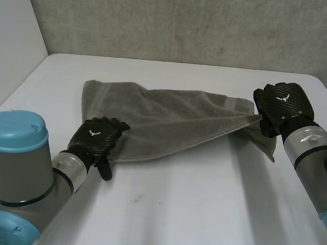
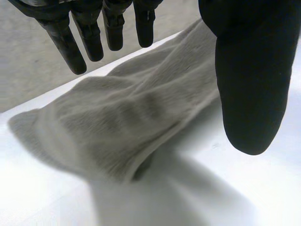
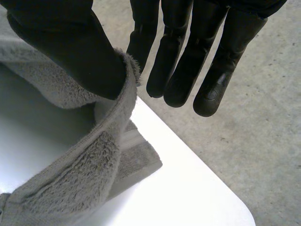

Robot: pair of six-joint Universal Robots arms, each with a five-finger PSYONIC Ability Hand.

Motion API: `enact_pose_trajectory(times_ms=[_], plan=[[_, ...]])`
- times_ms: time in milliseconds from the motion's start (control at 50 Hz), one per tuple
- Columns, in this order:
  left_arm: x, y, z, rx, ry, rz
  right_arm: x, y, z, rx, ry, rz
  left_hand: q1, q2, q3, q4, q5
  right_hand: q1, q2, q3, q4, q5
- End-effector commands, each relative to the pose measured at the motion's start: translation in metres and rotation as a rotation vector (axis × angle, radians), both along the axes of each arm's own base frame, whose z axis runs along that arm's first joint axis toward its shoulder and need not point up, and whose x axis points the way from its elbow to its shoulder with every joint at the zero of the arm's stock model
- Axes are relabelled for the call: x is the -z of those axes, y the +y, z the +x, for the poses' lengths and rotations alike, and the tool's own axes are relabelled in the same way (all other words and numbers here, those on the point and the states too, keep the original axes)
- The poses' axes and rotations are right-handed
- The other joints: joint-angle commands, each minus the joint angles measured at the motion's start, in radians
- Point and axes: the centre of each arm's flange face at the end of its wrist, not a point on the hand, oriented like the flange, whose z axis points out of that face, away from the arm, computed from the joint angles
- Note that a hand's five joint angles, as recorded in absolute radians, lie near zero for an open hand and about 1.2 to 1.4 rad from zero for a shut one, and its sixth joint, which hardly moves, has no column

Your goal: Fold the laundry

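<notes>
A grey towel [image 1: 164, 119] lies stretched across the white table [image 1: 201, 207], bunched toward its right end. My left hand [image 1: 95, 139] is moving just above the towel's near-left edge. Its fingers [image 2: 89, 37] are straight and well apart from the thumb, above the towel [image 2: 122, 117] and holding nothing. My right hand [image 1: 281, 105] is at the towel's right end and holds it a little off the table. There the thumb [image 3: 70, 52] pinches the towel's edge [image 3: 80, 179] against a finger, and a loose corner hangs below the hand.
Grey concrete floor lies behind the table. The table's far right corner [image 3: 211, 188] lies just under my right hand, with concrete floor [image 3: 263, 141] beyond it. Bare tabletop stretches in front of the towel.
</notes>
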Motion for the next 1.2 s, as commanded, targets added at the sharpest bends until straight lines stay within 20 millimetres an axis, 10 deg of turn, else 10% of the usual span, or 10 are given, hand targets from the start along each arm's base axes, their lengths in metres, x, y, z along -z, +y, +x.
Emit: enact_pose_trajectory(times_ms=[20,380,780,980,1080,1200], plan=[[0.012,-0.01,-0.002,-0.027,0.006,-0.048,-0.019,0.004,-0.001,0.005,-0.057,-0.026,0.024,0.03,0.028,0.029,0.028,0.425,0.214,0.206,0.202,0.227],[0.04,-0.034,-0.011,-0.036,-0.001,-0.033,-0.038,0.008,-0.004,0.009,-0.088,-0.058,0.076,0.083,0.081,0.081,0.081,0.425,0.214,0.206,0.202,0.227],[0.008,-0.074,0.021,-0.179,0.112,-0.147,-0.044,0.003,-0.005,0.011,-0.079,-0.079,1.047,1.054,1.052,1.052,1.052,0.425,0.214,0.206,0.202,0.227],[-0.065,-0.062,0.033,-0.157,0.075,-0.28,-0.058,0.004,-0.013,0.012,0.061,-0.051,1.18,1.187,1.184,1.185,1.185,0.425,0.214,0.206,0.202,0.227],[-0.147,-0.023,0.029,0.001,-0.026,-0.394,-0.074,0.008,-0.015,-0.006,0.2,-0.042,1.18,1.187,1.184,1.185,1.185,0.425,0.214,0.206,0.202,0.227],[-0.158,-0.001,0.03,0.113,-0.152,-0.316,-0.075,0.023,-0.018,-0.079,0.439,0.032,1.18,1.187,1.184,1.185,1.185,0.425,0.214,0.206,0.202,0.227]])
